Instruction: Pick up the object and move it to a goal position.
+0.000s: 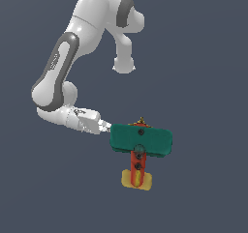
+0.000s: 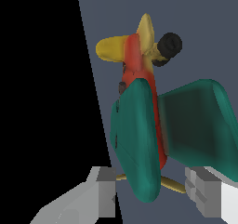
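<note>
The toy airplane (image 1: 140, 147) lay with its teal wing (image 1: 140, 140) crosswise and its red body (image 1: 137, 165) running back to the pale yellow tail (image 1: 137, 180) — that long axis pointed away from the arm. The claw (image 1: 107, 126) stood at the wing's end on the exterior view's left. In the wrist view its fingers (image 2: 106, 193) were apart, the wing's edge between them — not clamped, as far as I could judge.

The glossy white, rounded Panda arm (image 1: 72, 43) has smooth bulbous links with dark grey bands at its joints. Its pale grey, boxy gripper (image 2: 153, 195) ends in two blocky, square-edged fingers (image 2: 106, 190), ridged on their inner faces.
</note>
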You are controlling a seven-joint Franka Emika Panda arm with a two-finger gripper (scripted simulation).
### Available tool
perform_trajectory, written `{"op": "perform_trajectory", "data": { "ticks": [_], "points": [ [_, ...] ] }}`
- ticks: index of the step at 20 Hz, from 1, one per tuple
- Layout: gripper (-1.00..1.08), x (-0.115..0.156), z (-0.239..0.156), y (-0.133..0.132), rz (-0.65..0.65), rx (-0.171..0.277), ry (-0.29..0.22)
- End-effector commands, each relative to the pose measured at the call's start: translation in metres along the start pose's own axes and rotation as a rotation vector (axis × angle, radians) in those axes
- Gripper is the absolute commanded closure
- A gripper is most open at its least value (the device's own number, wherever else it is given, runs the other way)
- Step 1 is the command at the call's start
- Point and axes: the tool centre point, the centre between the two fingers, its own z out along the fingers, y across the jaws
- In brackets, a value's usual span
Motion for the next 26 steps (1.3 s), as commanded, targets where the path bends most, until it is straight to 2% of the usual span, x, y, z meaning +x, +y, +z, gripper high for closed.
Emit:
{"op": "perform_trajectory", "data": {
  "ticks": [1, 15, 16, 26],
  "points": [
    [-0.2, 0.0, 0.002, 0.0, 0.003, 0.003, -0.003],
    [-0.2, -0.001, 0.037, 0.0, 0.004, 0.002, -0.003],
    [1.08, -0.001, 0.037, 0.0, 0.004, 0.002, -0.003],
    [1.08, -0.001, 0.036, 0.0, 0.003, 0.003, -0.003]
  ]
}}
